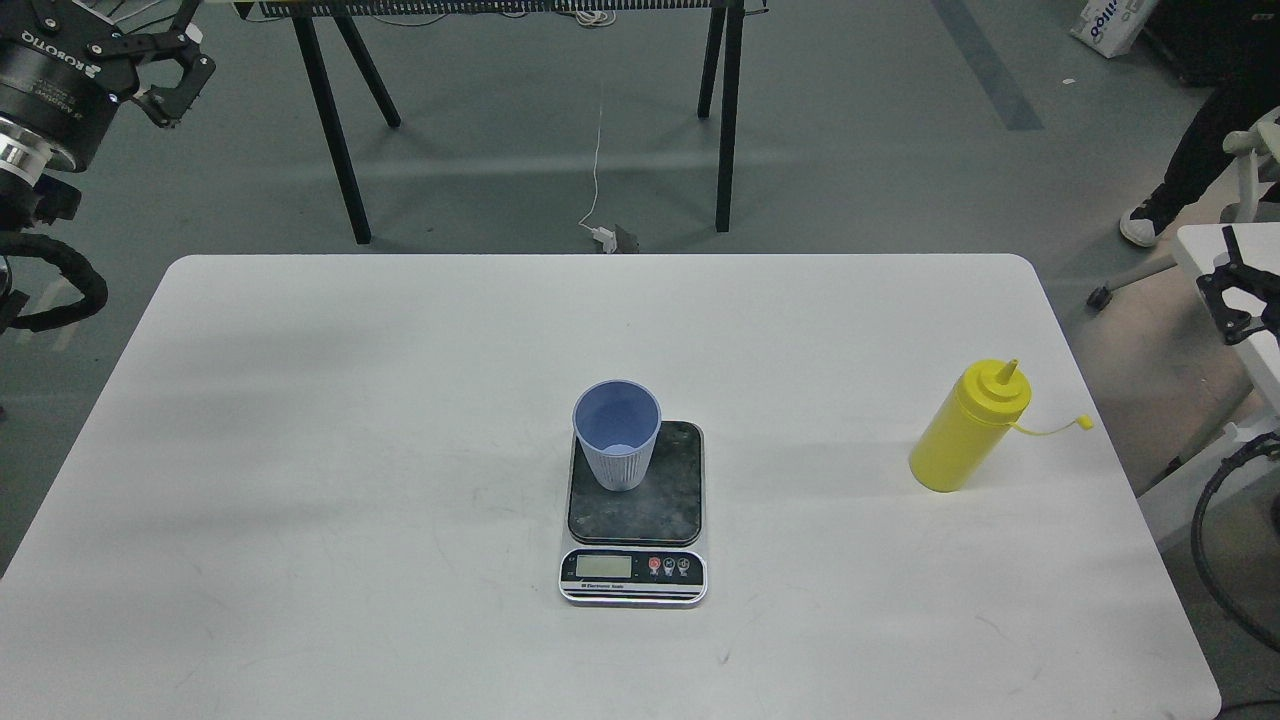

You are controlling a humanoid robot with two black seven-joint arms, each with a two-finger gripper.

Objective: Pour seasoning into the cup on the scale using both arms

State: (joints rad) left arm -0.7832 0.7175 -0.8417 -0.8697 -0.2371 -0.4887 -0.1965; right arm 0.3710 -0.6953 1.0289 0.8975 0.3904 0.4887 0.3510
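Observation:
The light-blue ribbed cup [617,440] stands upright on the back left of the scale's dark plate [655,505], near the middle of the white table [350,450]. The yellow seasoning bottle [965,435] stands upright near the table's right edge, its tethered cap hanging off to the right. My left gripper [192,42] is raised at the far top left, beyond the table, open and empty. My right gripper [1235,290] is raised at the right edge of the view, above and right of the bottle; only one claw shows, and it holds nothing I can see.
Black trestle legs [335,130] stand behind the table, with a white cable and plug [603,235] on the floor. A second white table [1235,290] and a chair base are at the right, with a person's leg and shoe [1140,225] beyond.

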